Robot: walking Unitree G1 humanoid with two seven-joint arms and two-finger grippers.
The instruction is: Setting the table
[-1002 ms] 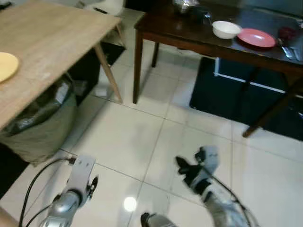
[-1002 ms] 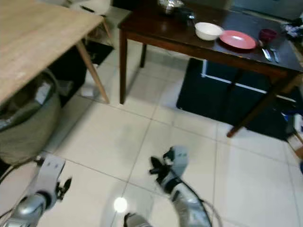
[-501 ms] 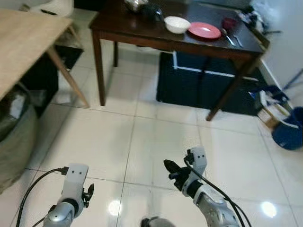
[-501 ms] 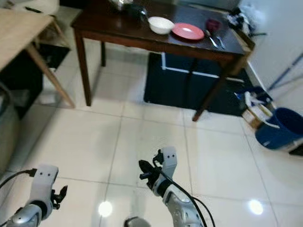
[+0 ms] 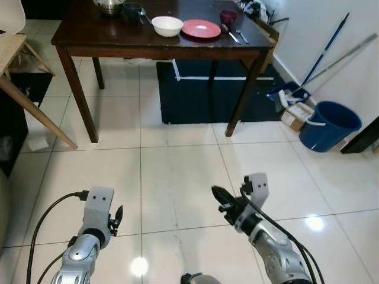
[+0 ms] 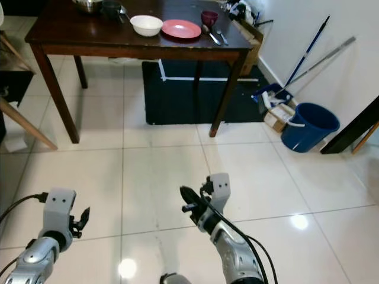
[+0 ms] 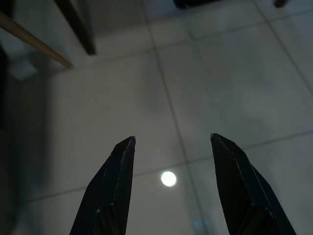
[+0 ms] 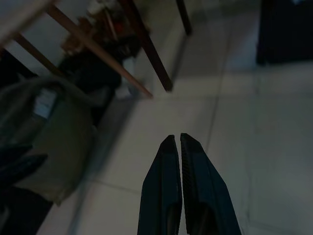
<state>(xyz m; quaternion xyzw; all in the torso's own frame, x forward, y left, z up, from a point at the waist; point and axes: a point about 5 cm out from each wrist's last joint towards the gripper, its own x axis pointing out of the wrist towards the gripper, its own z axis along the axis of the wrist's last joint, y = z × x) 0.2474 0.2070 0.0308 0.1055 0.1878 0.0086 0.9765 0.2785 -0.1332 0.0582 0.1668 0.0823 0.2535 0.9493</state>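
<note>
Facing a dark table [image 5: 106, 41] across pale floor tiles [image 5: 177, 171]. On its top, side by side: white bowl [image 5: 167, 25], pink plate [image 5: 201, 28], dark red cup [image 5: 228, 16], cutlery [image 5: 235, 36] just right of the plate, steel bowl [image 5: 110, 6] at the far left. All of it well ahead of both grippers, none of it near the fingers. Left gripper [image 7: 171, 147] high over the tiles, fingers [image 7: 117, 176] spread wide, holding nothing. Right gripper [image 8: 175, 142] also high, fingers [image 8: 164, 166] pressed together, empty. Blue bucket [image 5: 329, 125] and mop handles [image 5: 323, 56] by the right wall; dark mat [image 5: 195, 100] under the table.
</note>
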